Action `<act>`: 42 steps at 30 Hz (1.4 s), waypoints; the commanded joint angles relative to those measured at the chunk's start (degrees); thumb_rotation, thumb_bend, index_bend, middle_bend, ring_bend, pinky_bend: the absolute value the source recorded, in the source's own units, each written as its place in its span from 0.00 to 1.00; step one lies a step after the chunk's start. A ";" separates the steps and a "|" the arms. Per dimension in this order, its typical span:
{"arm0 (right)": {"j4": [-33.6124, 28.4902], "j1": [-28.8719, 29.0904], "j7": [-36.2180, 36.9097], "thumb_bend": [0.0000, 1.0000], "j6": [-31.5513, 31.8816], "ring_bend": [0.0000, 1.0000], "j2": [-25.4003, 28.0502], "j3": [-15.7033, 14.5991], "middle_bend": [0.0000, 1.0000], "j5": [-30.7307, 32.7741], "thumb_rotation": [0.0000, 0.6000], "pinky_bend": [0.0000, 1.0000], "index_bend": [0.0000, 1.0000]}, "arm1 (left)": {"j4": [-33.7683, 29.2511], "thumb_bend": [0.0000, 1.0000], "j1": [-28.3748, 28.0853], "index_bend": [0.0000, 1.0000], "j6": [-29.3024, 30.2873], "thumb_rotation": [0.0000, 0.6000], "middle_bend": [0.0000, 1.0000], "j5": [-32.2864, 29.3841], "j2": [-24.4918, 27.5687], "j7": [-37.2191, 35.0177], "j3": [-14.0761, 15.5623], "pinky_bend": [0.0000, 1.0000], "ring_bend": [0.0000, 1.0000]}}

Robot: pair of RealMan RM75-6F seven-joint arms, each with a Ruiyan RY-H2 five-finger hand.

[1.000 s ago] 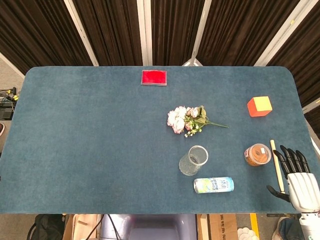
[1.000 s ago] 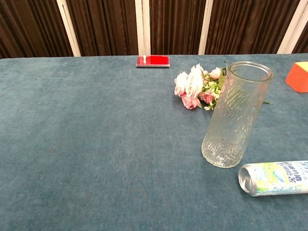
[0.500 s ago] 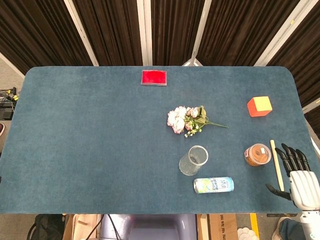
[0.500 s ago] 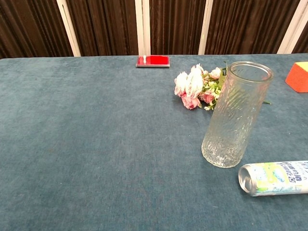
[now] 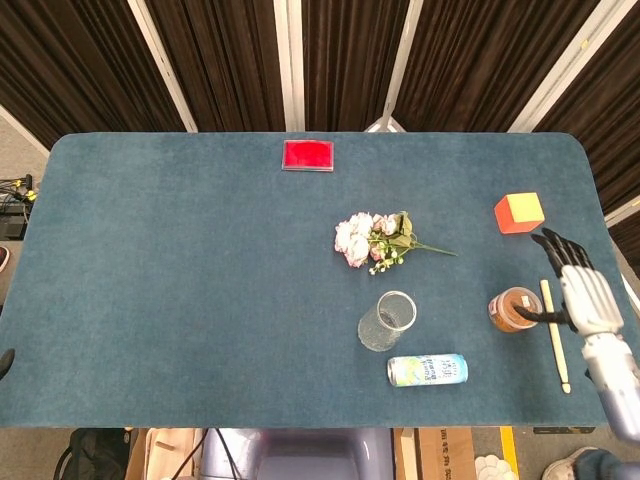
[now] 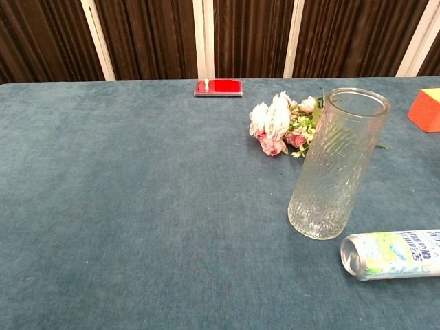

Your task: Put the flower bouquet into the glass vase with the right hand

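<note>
The flower bouquet of pink and white blooms lies flat mid-table, its green stem pointing right; the chest view has the bouquet just behind the vase. The glass vase stands upright and empty in front of it, and the vase looks tall and ribbed from the chest camera. My right hand hovers near the table's right edge, fingers apart and holding nothing, well right of the flowers. At the left edge a dark sliver may be my left hand; its pose is hidden.
A drink can lies on its side in front of the vase. A small brown jar and a wooden stick sit beside my right hand. An orange cube is at the right, a red box at the back.
My right hand has moved up from the near right corner to a spot beside the jar. The bouquet, vase and can have stayed put.
</note>
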 commanded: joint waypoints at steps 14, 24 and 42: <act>6.56 18.27 -14.16 0.11 -17.89 0.00 -11.03 3.86 0.04 19.33 1.00 0.00 0.10 | 0.52 0.35 0.17 0.13 1.13 1.00 0.00 -0.74 -0.54 0.25 -0.82 0.06 0.00; 8.68 25.05 -22.95 0.11 -16.25 0.00 -18.41 3.99 0.04 27.54 1.00 0.00 0.10 | 0.38 0.35 -0.27 0.13 0.34 1.00 0.00 -1.51 -0.97 1.82 -1.02 0.06 0.00; 18.77 33.40 -30.76 0.11 -17.31 0.00 -30.07 3.04 0.04 36.81 1.00 0.00 0.10 | 0.23 0.35 -0.27 0.13 0.26 1.00 0.00 -2.27 -0.96 2.23 -1.25 0.06 0.00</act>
